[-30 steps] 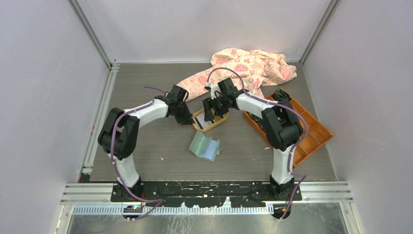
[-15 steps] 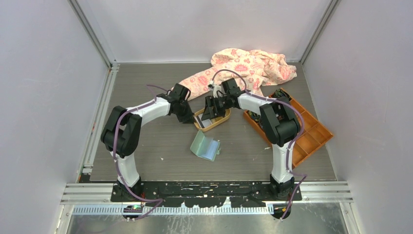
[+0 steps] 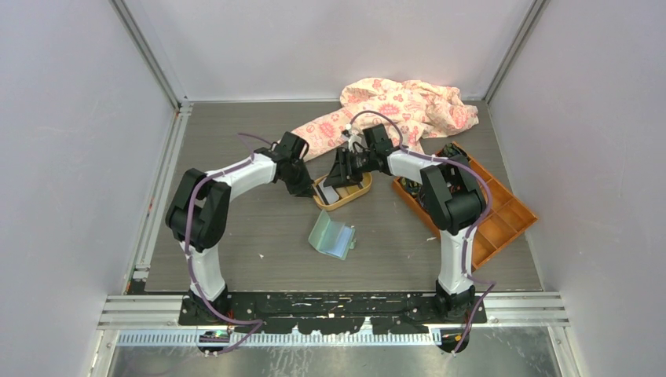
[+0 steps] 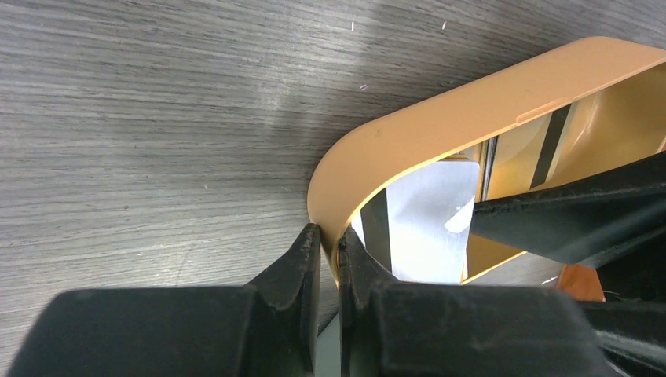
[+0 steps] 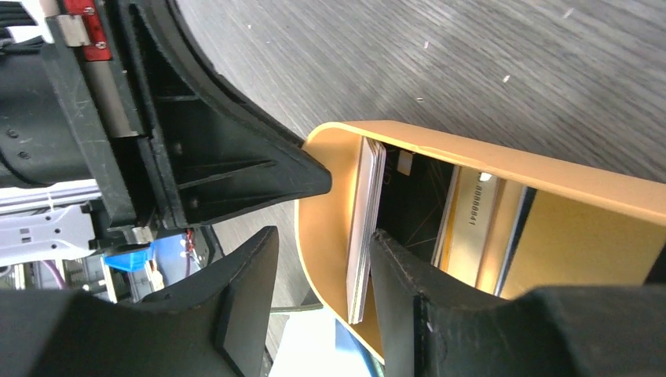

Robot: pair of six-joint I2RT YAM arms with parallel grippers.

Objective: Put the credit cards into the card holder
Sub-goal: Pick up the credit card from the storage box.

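Observation:
The credit cards (image 5: 363, 228) stand on edge as a thin stack against the inner wall of the orange oval tray (image 5: 550, 181); a light grey card with a dark stripe also shows in the left wrist view (image 4: 428, 228). My right gripper (image 5: 322, 259) is open and straddles the tray wall and the stack, with one finger inside next to the cards and one outside. My left gripper (image 4: 330, 243) is shut on the tray's rim (image 4: 440, 118). The pale green card holder (image 3: 331, 236) lies half open on the table in front of the tray (image 3: 345, 198), apart from both grippers.
An orange compartmented box (image 3: 491, 216) sits at the right beside the right arm. A floral cloth (image 3: 393, 110) lies bunched at the back, just behind both wrists. Grey walls close in the table on three sides.
My right gripper has tilted and risen a little, around the cards. My left arm has shifted slightly right, still pinching the tray rim. The wallet has not moved.

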